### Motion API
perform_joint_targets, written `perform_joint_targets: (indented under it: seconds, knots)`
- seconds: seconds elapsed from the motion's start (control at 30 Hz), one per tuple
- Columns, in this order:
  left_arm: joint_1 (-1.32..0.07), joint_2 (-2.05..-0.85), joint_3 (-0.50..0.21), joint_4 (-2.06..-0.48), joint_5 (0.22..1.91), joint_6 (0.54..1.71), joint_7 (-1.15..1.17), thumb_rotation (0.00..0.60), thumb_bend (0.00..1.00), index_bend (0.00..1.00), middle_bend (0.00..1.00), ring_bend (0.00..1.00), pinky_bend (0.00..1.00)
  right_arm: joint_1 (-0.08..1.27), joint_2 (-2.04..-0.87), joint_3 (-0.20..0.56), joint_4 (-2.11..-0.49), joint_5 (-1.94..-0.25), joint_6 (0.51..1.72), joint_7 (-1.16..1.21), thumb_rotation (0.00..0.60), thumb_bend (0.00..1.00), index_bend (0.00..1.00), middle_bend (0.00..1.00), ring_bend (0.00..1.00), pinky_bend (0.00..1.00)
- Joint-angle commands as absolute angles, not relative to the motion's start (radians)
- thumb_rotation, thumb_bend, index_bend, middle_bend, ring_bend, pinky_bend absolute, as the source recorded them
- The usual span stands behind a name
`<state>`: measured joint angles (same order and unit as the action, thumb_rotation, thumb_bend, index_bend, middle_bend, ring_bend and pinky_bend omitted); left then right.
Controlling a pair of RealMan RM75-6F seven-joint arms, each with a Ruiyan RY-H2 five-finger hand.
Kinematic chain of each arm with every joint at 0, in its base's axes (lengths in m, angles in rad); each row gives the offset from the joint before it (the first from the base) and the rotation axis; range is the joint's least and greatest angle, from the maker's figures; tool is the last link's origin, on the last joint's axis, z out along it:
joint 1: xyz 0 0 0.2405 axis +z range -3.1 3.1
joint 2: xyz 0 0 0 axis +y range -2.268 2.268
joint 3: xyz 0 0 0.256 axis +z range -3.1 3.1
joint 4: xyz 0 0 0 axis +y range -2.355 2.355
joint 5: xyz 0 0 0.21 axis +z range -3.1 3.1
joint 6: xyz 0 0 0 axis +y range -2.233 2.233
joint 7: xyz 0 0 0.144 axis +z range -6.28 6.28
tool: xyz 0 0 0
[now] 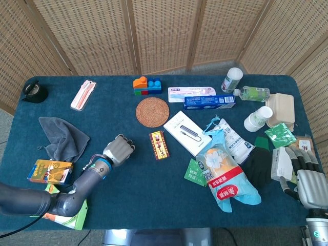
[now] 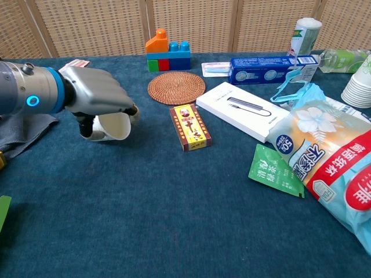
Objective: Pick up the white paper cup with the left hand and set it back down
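My left hand [image 2: 95,98] grips the white paper cup [image 2: 114,127] from above, at the left of the table. The cup is tipped well over, its open mouth facing the chest camera, its lower edge close to the blue cloth; I cannot tell whether it touches. In the head view the left hand [image 1: 119,150] covers the cup completely. My right hand [image 1: 307,178] hovers over the table's front right corner beside a black glove [image 1: 259,166], fingers stretched out and holding nothing.
A grey cloth [image 1: 61,136] lies left of the left hand. A red-and-yellow box [image 2: 190,127], a woven coaster [image 2: 176,87] and a white flat box [image 2: 243,110] sit to its right. Bags [image 1: 225,177] and stacked paper cups [image 1: 258,118] crowd the right side.
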<state>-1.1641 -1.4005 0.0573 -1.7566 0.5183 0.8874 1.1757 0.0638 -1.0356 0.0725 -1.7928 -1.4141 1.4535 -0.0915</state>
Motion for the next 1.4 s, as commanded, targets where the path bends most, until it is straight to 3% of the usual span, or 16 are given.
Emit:
perform_joint_targets:
  seconds: [0.03, 0.17, 0.57, 0.93, 1.4]
  knots:
    - [-1.193, -1.430, 0.070, -1.754, 0.476, 0.910, 1.184, 0.600, 0.45, 0.05, 0.10, 0.12, 0.27, 0.061, -1.033, 0.072, -1.791, -1.415, 1.456, -0.085, 0.600, 0.45, 0.00, 0.00, 0.00, 0.00]
    - [-1.197, -1.444, 0.073, -1.742, 0.462, 0.924, 1.157, 0.600, 0.45, 0.00, 0.00, 0.00, 0.20, 0.058, -1.031, 0.071, -1.788, -1.417, 1.460, -0.079, 0.600, 0.45, 0.00, 0.00, 0.00, 0.00]
    - [-1.094, -1.355, 0.060, -1.788, 0.639, 0.924, 0.873, 0.600, 0.45, 0.00, 0.00, 0.00, 0.11, 0.059, -1.028, 0.071, -1.796, -1.424, 1.458, -0.080, 0.600, 0.45, 0.00, 0.00, 0.00, 0.00]
    - [-0.922, -1.252, 0.037, -1.723, 0.866, 0.792, 0.411, 0.600, 0.45, 0.00, 0.00, 0.00, 0.09, 0.063, -1.030, 0.070, -1.813, -1.428, 1.453, -0.100, 0.600, 0.45, 0.00, 0.00, 0.00, 0.00]
    - [-0.871, -1.285, 0.021, -1.598, 0.959, 0.732, 0.266, 0.600, 0.45, 0.00, 0.00, 0.00, 0.08, 0.057, -1.031, 0.066, -1.833, -1.435, 1.465, -0.118, 0.600, 0.45, 0.00, 0.00, 0.00, 0.00]
